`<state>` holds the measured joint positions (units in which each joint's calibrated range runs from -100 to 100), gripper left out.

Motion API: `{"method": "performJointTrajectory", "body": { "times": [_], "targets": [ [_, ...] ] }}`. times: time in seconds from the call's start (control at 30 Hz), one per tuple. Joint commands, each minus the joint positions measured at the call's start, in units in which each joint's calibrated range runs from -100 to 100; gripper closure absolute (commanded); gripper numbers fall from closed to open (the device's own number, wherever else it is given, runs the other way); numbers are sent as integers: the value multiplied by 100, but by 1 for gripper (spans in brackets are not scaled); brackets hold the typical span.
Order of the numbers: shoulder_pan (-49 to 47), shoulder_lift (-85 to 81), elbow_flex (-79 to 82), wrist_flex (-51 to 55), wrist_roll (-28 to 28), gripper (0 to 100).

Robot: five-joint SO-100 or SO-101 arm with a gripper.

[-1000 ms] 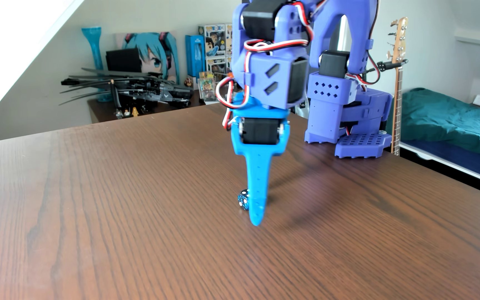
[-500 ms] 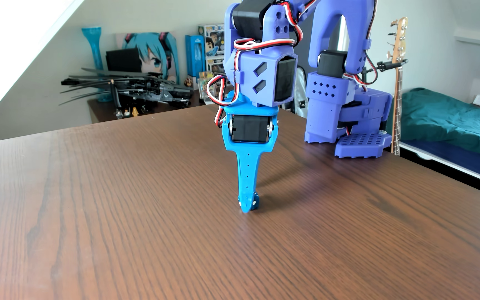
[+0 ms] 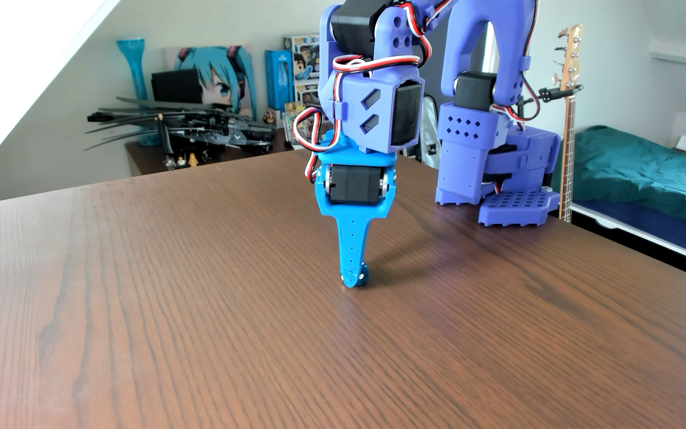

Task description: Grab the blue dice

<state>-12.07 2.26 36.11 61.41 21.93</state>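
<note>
The hand points straight down, its tip just above the brown surface. The blue dice sits at the very tip, mostly hidden behind the near finger, with only a sliver of dark blue and a white pip or two showing at the finger's edge. The fingers appear clamped on it. Such a small, glossy, rounded cube is probably light, hard and slippery; it could squirt out if pinched on its corners. The safest hold is likely flat on two opposite faces, centred between the fingertips, with steady pressure.
</note>
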Motion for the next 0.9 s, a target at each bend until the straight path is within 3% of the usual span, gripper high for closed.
{"method": "performJointTrajectory", "body": {
  "times": [0.0, 0.23, 0.5, 0.73, 0.87],
  "targets": [
    [-103, -925, -899, 259, -585, 98],
    [-209, -3687, -1948, 1097, -1489, 98],
    [331, -6467, -1821, 1277, -1799, 98],
    [1714, -6576, 222, -587, -2283, 98],
    [1927, -7070, 1669, -1673, -2356, 98]
  ]
}}
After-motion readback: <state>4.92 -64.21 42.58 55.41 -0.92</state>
